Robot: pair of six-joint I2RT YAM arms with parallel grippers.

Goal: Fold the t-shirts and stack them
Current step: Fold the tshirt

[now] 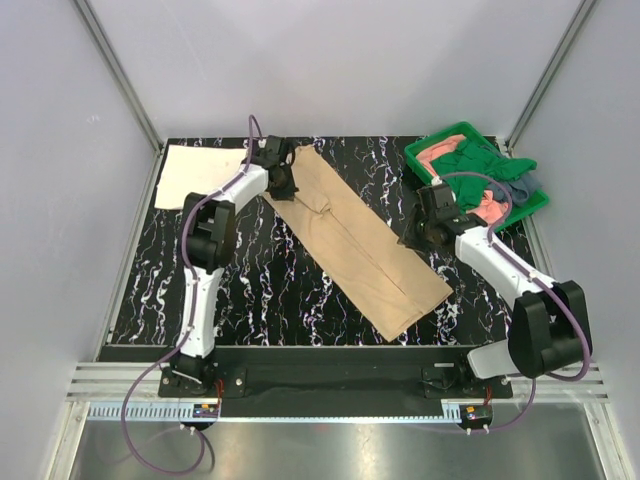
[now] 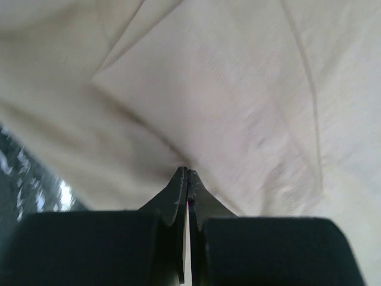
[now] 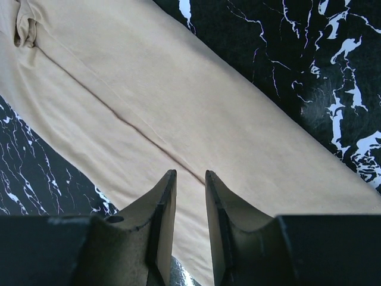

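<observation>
The tan t-shirt (image 1: 370,260) lies as a long folded strip running diagonally across mid-frame, apparently ready for a crosswise fold. The right gripper (image 3: 190,174) hangs part-open and empty, facing the strip. At its upper-left end the left gripper (image 2: 187,173) is closed, seemingly pinching cloth to lift it.

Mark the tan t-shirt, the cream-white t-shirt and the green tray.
tan t-shirt (image 1: 355,245): top view, middle of the folded strip.
cream-white t-shirt (image 1: 200,175): top view, centre of the cloth.
green tray (image 1: 435,138): top view, far-left rim.
</observation>
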